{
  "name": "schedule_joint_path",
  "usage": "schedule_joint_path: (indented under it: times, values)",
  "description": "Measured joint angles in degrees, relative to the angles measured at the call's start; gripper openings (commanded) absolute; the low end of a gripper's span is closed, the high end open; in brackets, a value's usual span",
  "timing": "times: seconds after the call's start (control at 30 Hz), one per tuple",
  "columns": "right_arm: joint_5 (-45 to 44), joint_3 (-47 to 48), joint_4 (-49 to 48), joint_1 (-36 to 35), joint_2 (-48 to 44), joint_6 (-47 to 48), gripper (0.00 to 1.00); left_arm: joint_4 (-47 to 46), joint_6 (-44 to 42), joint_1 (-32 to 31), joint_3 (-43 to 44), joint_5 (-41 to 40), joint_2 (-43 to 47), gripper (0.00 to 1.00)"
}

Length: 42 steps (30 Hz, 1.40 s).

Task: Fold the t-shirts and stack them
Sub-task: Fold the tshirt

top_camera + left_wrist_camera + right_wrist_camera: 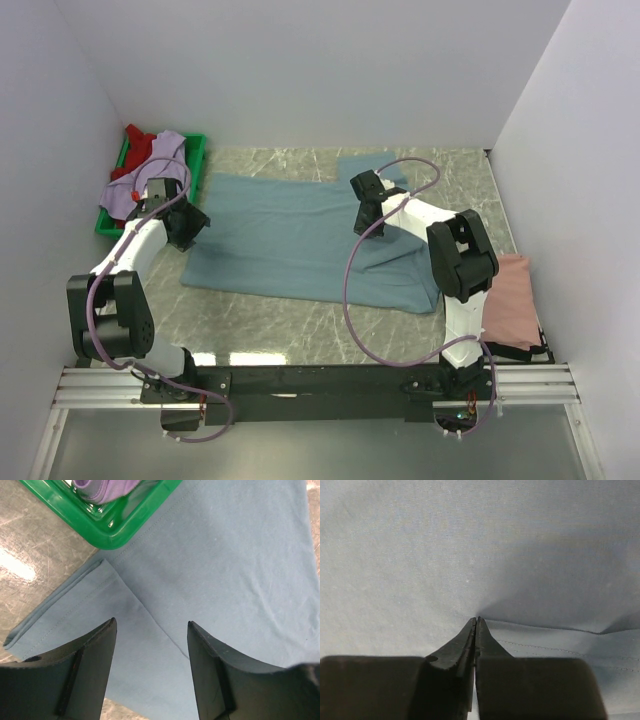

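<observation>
Four shirts show in the top view: at upper left the red shirt (pixel 133 138) and lavender shirt (pixel 150 178) lie heaped in the green tray (pixel 198 150); just right of it the left gripper (pixel 192 226) hangs over the left edge of the blue shirt (pixel 290 235), jaws wide apart with nothing between them. That shirt lies spread across the middle of the table (pixel 300 325); at its upper right the right gripper (pixel 363 218) has its fingers pressed together, pinching a pucker of the cloth; the pink shirt (pixel 515 300) lies at the right edge, beside the right arm.
</observation>
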<state>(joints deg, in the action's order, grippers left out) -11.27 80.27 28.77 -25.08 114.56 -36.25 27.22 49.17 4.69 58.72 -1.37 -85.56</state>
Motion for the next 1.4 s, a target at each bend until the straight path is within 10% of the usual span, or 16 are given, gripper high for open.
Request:
schedule_joint_path:
  times: [1.27, 1.4]
  values:
    - [-3.89, 2.32, -6.88, -9.31, -1.6, 4.74, 0.0, -0.02, -0.26, 0.0, 0.0, 0.0, 0.0, 0.65]
    - [-3.93, 2.36, -7.04, -9.44, -1.05, 5.07, 0.41, -0.2, -0.24, 0.0, 0.0, 0.02, -0.11, 0.65]
